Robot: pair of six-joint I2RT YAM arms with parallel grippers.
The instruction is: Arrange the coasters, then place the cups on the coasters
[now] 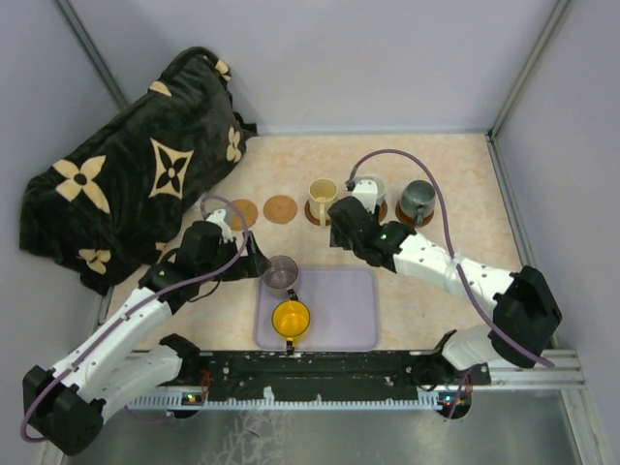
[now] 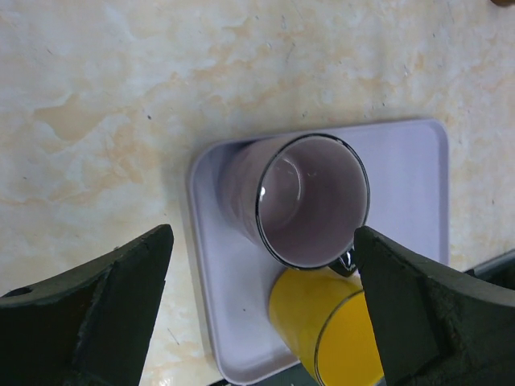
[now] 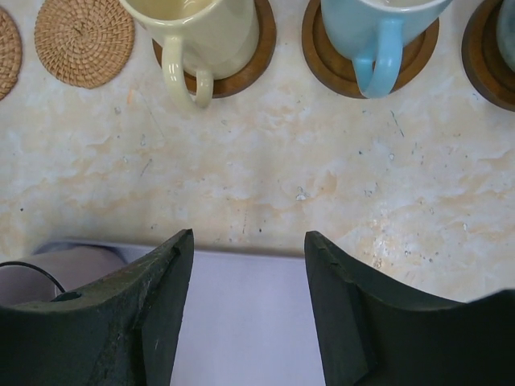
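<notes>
**mugfan:** ok, where's everything sitting right now?

**benchrat:** The coasters sit in a row along the far side of the table (image 3: 322, 161). The two light woven coasters (image 3: 84, 40) on the left are bare. The three to their right are dark, and each has a cup on it. The cream cup (image 3: 201, 28) is on the first dark coaster (image 3: 241, 80), and the blue-inside cup (image 3: 374, 20) is on the middle dark coaster (image 3: 326, 68). The grey-green cup (image 1: 418, 199) is on the right-hand dark coaster (image 3: 487, 72).

**mugfan:** and the other two cups?

**benchrat:** Both are on the lavender tray (image 2: 402, 185), closer to the arms. The purple cup (image 2: 310, 201) stands upright in the tray's far left corner. The yellow cup (image 2: 322, 330) is just beside it toward the near edge. Can't tell if they touch.

**mugfan:** claws?

**benchrat:** The left gripper (image 2: 263, 233) hangs over the purple cup, spread wide. There's one finger on either side and neither is touching it. The right gripper (image 3: 249, 235) is over the tray's far edge, jaws apart and gripping nothing. A dark plush blanket (image 1: 126, 194) with tan flowers lies at the far left.
</notes>
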